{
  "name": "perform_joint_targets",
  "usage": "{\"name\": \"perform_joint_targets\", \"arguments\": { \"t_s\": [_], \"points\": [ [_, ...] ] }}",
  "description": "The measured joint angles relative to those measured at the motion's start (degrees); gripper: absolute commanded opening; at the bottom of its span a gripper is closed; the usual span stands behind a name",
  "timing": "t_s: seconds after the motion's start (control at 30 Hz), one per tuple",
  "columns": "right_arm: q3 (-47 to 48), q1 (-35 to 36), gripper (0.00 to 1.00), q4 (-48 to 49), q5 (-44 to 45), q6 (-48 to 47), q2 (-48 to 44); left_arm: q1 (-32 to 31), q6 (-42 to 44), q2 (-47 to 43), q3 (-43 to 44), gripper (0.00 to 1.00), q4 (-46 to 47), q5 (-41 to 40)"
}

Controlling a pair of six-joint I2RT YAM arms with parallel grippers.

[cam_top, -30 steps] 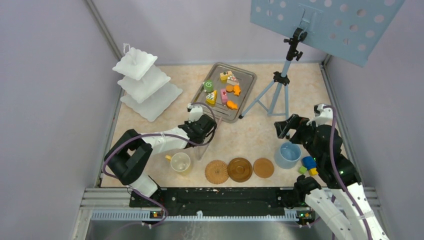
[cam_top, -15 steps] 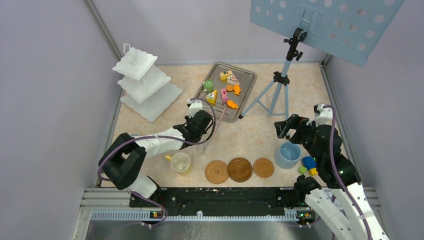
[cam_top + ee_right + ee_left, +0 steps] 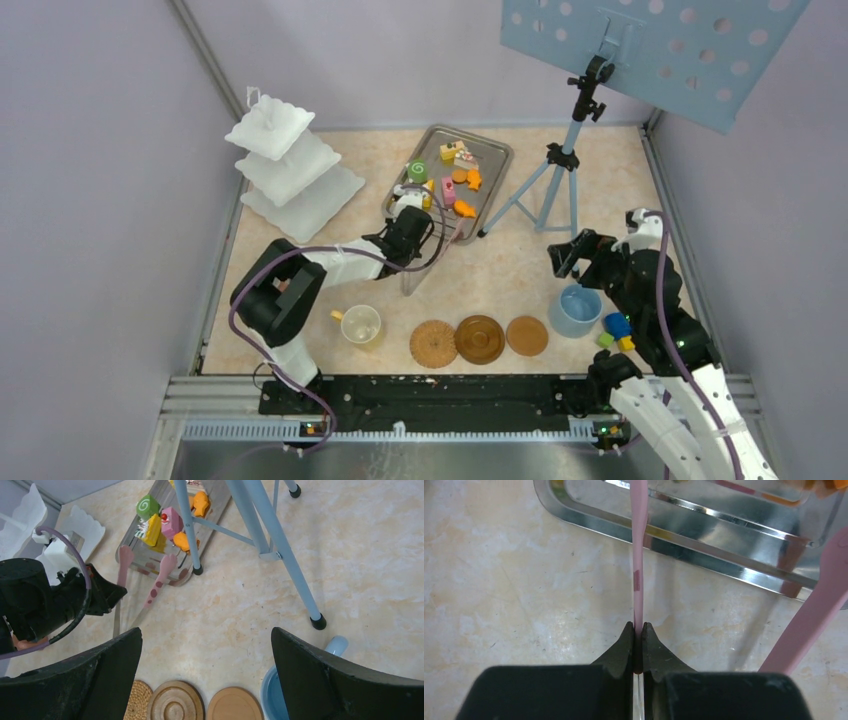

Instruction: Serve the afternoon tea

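Observation:
Toy pastries lie on a metal tray point(image 3: 494, 158): a green swirl roll point(image 3: 417, 171), a pink slice point(image 3: 447, 190) and orange biscuits point(image 3: 465, 209). The roll point(image 3: 148, 506) and a yellow wedge point(image 3: 151, 529) show in the right wrist view. My left gripper point(image 3: 415, 230) is at the tray's near edge. It is shut point(image 3: 638, 630) on one arm of the pink tongs point(image 3: 638, 575), whose tips point(image 3: 125, 557) reach the tray rim. The white three-tier stand point(image 3: 290, 170) is at back left. A cream cup point(image 3: 361, 325), three brown coasters point(image 3: 479, 339) and a blue cup point(image 3: 576, 310) sit in front. My right gripper point(image 3: 205, 632) is open and empty above the table, by the blue cup.
A blue tripod point(image 3: 560, 180) holding a perforated board stands right of the tray, one foot close to it. Blue point(image 3: 617, 324), green and yellow blocks lie right of the blue cup. Grey walls close in the table on three sides.
My left gripper has moved a little back and right at the tray's near edge, with the tongs in it. The right arm has not moved.

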Motion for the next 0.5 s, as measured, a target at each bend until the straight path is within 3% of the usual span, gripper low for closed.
{"name": "perform_joint_targets", "arguments": {
  "t_s": [0.1, 0.23, 0.4, 0.43, 0.5],
  "points": [
    [0.0, 0.0, 0.99, 0.04, 0.0, 0.0, 0.0, 0.0, -0.39, 0.02, 0.81, 0.26, 0.02, 0.26],
    [0.0, 0.0, 0.99, 0.09, -0.02, 0.0, 0.0, 0.0, -2.16, -0.13, 1.2, 0.53, -0.33, 0.35],
    [0.0, 0.0, 0.99, 0.11, -0.02, 0.0, 0.07, 0.0, -2.62, -5.2, -2.21, 0.92, -1.07, 1.62],
    [0.0, 0.0, 0.99, 0.11, -0.04, 0.0, 0.15, 0.0, -2.45, -7.19, -3.34, 0.98, -1.03, 1.95],
    [0.0, 0.0, 0.99, 0.15, -0.04, 0.0, 0.52, 0.0, -1.66, -11.96, -5.97, 0.99, -0.5, 2.93]
  ]
}}
